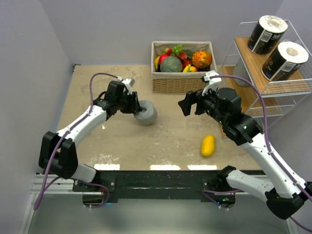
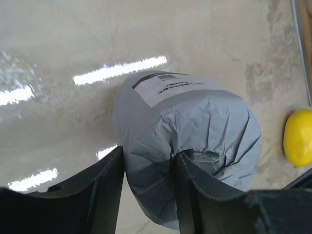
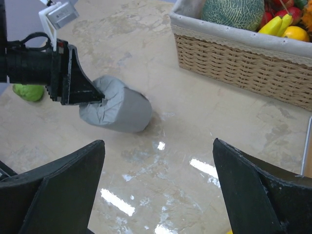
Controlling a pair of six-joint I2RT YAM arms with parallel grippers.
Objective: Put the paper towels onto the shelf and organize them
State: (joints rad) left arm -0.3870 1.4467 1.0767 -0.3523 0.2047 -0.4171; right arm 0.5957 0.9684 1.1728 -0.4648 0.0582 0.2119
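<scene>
A grey-wrapped paper towel roll [image 1: 146, 115] is held tilted in my left gripper, left of centre. My left gripper [image 1: 135, 108] is shut on its near end, pinching the wrapped wall of the roll [image 2: 195, 122]: one finger presses into the core hollow and the other sits outside. Across the table my right gripper [image 1: 187, 105] hangs open with nothing between its fingers, facing the grey roll [image 3: 122, 109]. On the top board of the white wire shelf [image 1: 253, 63] at the right stand two black-labelled rolls [image 1: 267, 34] [image 1: 284, 60].
A wicker basket [image 1: 183, 80] of fruit stands at the back centre, between the arms and the shelf. A yellow mango [image 1: 208, 145] lies on the table near the right arm. A small green object [image 3: 28, 91] lies beyond the left gripper.
</scene>
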